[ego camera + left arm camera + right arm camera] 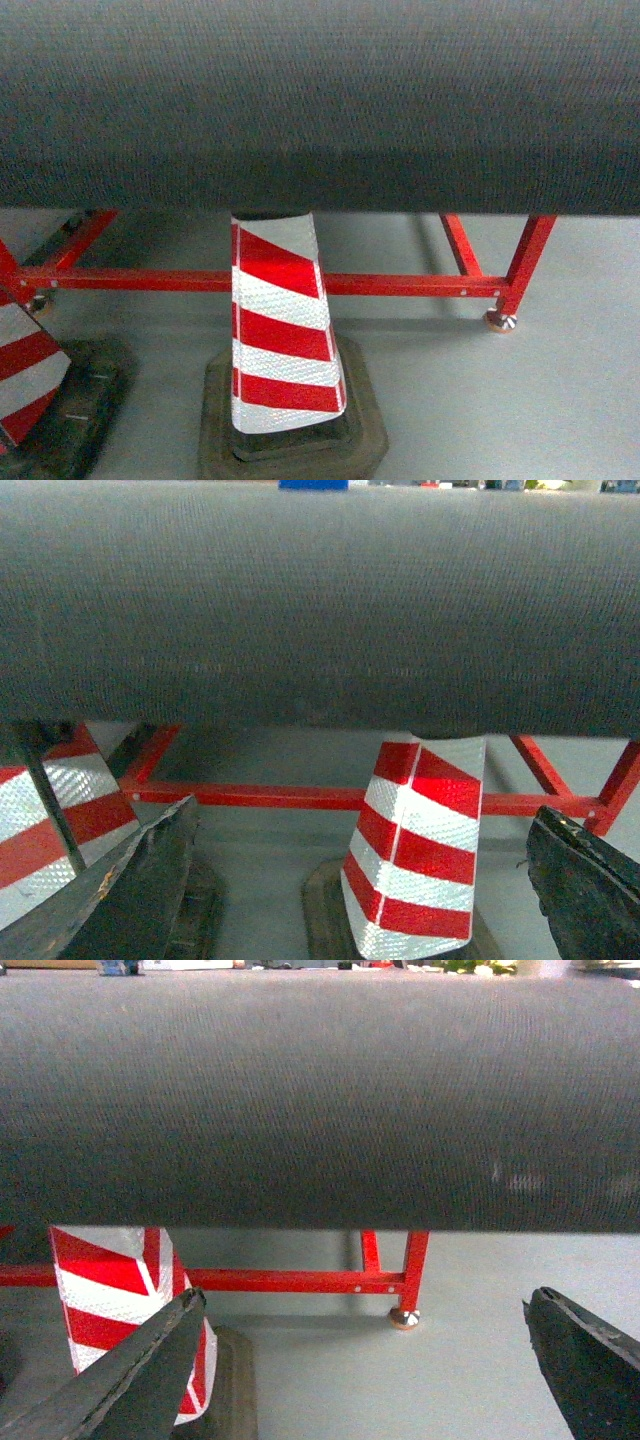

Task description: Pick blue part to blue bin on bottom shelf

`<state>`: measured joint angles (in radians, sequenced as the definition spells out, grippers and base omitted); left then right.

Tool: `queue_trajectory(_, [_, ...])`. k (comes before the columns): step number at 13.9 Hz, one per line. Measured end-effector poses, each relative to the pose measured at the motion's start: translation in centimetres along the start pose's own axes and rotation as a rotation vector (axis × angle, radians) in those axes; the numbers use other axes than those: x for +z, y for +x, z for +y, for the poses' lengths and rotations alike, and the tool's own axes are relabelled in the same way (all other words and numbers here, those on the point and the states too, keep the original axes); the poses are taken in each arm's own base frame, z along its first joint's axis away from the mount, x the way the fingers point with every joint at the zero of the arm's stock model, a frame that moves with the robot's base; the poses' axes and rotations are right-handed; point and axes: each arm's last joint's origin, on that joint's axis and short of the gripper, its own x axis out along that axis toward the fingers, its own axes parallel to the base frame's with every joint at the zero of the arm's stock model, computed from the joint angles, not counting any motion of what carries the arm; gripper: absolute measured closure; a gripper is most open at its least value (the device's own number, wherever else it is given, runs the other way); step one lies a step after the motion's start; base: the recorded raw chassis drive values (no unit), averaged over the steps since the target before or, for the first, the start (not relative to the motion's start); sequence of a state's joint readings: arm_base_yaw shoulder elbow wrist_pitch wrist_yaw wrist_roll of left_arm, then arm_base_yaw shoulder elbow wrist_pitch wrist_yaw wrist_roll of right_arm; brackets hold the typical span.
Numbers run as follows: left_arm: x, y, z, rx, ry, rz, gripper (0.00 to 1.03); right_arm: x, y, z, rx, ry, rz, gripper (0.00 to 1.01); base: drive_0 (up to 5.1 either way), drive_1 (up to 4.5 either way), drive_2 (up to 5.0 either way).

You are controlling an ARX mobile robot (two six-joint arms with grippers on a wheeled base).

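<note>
- Most of every view is filled by a dark grey textured surface (pixel 320 100), a tabletop seen edge-on, and it hides whatever lies on it.
- No blue part, blue bin or bottom shelf can be made out; the only hint is a small blue shape (pixel 313 484) cut off by the top edge of the left wrist view, beyond the grey surface, too little of it showing to say what it is.
- Blurred clutter along the far edge in the right wrist view is too small to name.
- Two striped red-and-white cones show in the head view: one cone (pixel 282 330) stands in the middle on its dark rubber base (pixel 365 420), its tip hidden behind the grey edge; a second cone (pixel 25 365) is cut off at the left.
- One red metal frame (pixel 400 285) runs below the surface, with two feet (pixel 500 321) on the grey floor (pixel 560 400).
- Two dark fingers of the left gripper (pixel 365 900) sit at the bottom corners of its view, spread wide, with nothing between them.
- Likewise, the right gripper (pixel 365 1370) has its two fingers wide apart and holds nothing.
</note>
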<state>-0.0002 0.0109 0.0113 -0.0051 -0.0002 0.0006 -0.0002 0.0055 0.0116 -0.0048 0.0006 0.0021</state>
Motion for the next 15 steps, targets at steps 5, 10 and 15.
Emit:
queue_trajectory(5, [0.00,0.00,0.00,0.000,0.000,0.000,0.05,0.00,0.00,0.00,0.000,0.001,0.000,0.03,0.0,0.00,0.0])
queue_trajectory(10, [0.01,0.00,0.00,0.001,0.000,-0.001,0.05,0.00,0.00,0.00,0.002,0.000,0.000,0.03,0.0,0.00,0.0])
queue_trajectory(15, [0.02,0.00,0.00,-0.001,0.000,-0.002,0.05,0.01,0.00,0.00,0.001,0.000,-0.001,0.03,0.0,0.00,0.0])
